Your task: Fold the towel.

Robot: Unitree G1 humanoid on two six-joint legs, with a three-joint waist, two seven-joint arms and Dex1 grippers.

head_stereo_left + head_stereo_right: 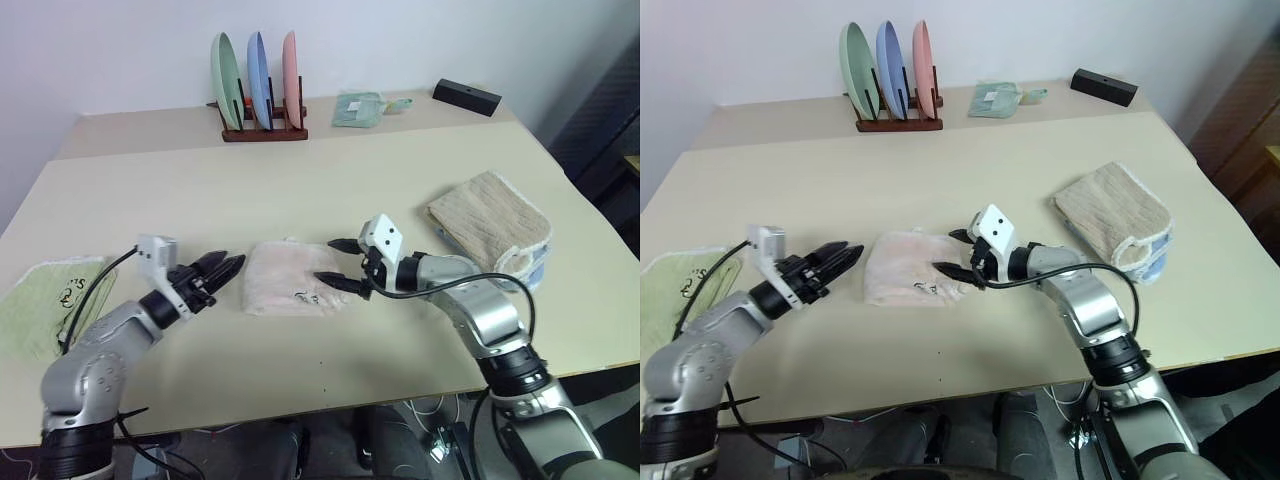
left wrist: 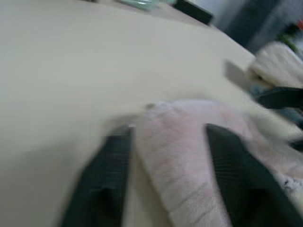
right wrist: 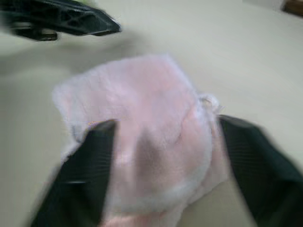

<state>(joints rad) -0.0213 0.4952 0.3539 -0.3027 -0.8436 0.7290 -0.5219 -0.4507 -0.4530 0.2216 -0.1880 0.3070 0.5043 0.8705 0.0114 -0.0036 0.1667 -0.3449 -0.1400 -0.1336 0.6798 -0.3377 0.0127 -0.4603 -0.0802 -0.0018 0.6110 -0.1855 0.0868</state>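
Unfolding is judged the risk if spread fingers of the left gripper (image 1: 222, 267) or right gripper (image 1: 338, 264), each just beside the towel (image 1: 294, 288), snag its soft pile, the pale pink bundle being seen folded small at mid tabletop (image 1: 330, 180), dark mark showing.

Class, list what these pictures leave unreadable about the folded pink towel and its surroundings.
- Dark embroidered mark on the pale pink terry towel: too small to read, eye views.
- Towel's near end: cut off by the edge, left wrist view.
- Light green towel: cut off by the left edge.
- Blue item under the beige coarse towel: mostly covered.
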